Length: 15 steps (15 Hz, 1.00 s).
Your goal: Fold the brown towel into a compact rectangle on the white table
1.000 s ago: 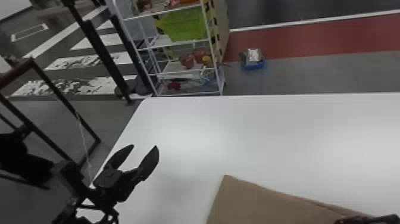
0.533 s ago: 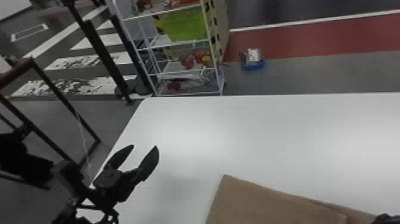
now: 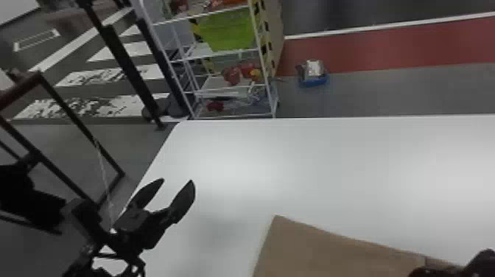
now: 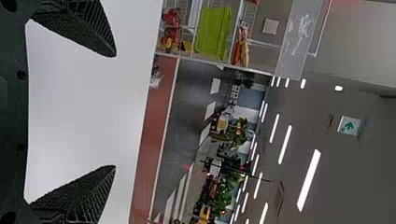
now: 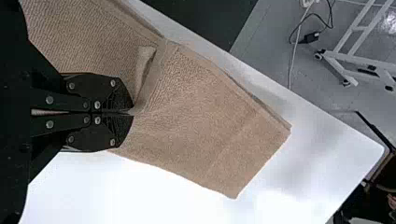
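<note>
One green bin (image 3: 232, 31) on rack (image 3: 221, 84) | beyond table (image 3: 331, 165) | right claw (image 3: 482, 263) overlaps towel (image 3: 313, 246)

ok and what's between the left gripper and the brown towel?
A bare stretch of the white table lies between the left gripper and the brown towel, as the head view shows.

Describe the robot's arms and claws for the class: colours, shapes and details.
The left arm is black; the left claw has two tapering black fingers with ribbed sides. The right claw is also black, dotted with round silvery screw heads.
</note>
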### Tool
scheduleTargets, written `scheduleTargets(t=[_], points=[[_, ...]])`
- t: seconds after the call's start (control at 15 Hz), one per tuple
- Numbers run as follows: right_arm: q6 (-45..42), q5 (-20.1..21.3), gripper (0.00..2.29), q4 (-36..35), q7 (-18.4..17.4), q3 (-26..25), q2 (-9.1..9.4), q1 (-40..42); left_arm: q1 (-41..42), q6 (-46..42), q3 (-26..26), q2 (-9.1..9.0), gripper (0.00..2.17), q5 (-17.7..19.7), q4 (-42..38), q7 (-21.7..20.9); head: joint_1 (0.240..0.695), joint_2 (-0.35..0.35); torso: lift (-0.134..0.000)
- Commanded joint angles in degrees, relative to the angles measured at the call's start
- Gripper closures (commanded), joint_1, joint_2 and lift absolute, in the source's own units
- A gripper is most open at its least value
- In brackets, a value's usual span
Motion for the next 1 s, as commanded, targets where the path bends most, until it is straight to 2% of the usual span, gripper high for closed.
scheduleTargets(t=[0.0, 0.2, 0.33, 0.53, 0.67, 0.73, 0.93], points=[[0.08, -0.73, 1.53, -3.29, 0.28, -3.36, -0.63, 2.03, -0.85, -1.91, -0.17, -0.24, 0.02, -0.35, 1.05, 0.49, 0.695, 0.35, -0.123], [-0.63, -1.34, 1.53, -4.7, 0.28, -7.05, -0.63, 4.05, -4.98, -6.48, -0.61, -0.24, 0.02, -3.34, 5.97, 1.2, 0.695, 0.35, -0.123], [-2.03, 0.59, 1.53, -4.08, 0.28, -6.7, -0.1, 5.46, -8.41, -6.83, -0.61, -0.24, 0.02, -6.06, 9.58, 1.37, 0.695, 0.35, -0.123], [-3.26, 1.21, 1.53, -3.56, 0.28, -5.73, 1.04, 5.72, -10.35, -7.71, -0.34, -0.24, 0.02, -7.38, 12.65, 1.37, 0.695, 0.35, -0.123], [-3.44, -0.46, 1.53, -4.79, 0.28, -6.96, 2.53, 5.64, -10.96, -7.88, 0.45, -0.24, 0.02, -7.56, 13.36, 1.28, 0.695, 0.35, -0.123], [-2.38, -3.72, 1.53, -6.37, 0.28, -9.25, 2.97, 5.72, -10.96, -7.88, 1.15, -0.24, 0.02, -7.47, 13.27, 1.28, 0.695, 0.35, -0.123], [-2.74, -5.3, 1.53, -10.94, 0.28, -14.78, 2.62, 9.59, -11.22, -7.88, 2.38, -0.24, 0.02, -7.29, 13.36, 1.02, 0.695, 0.35, -0.123]])
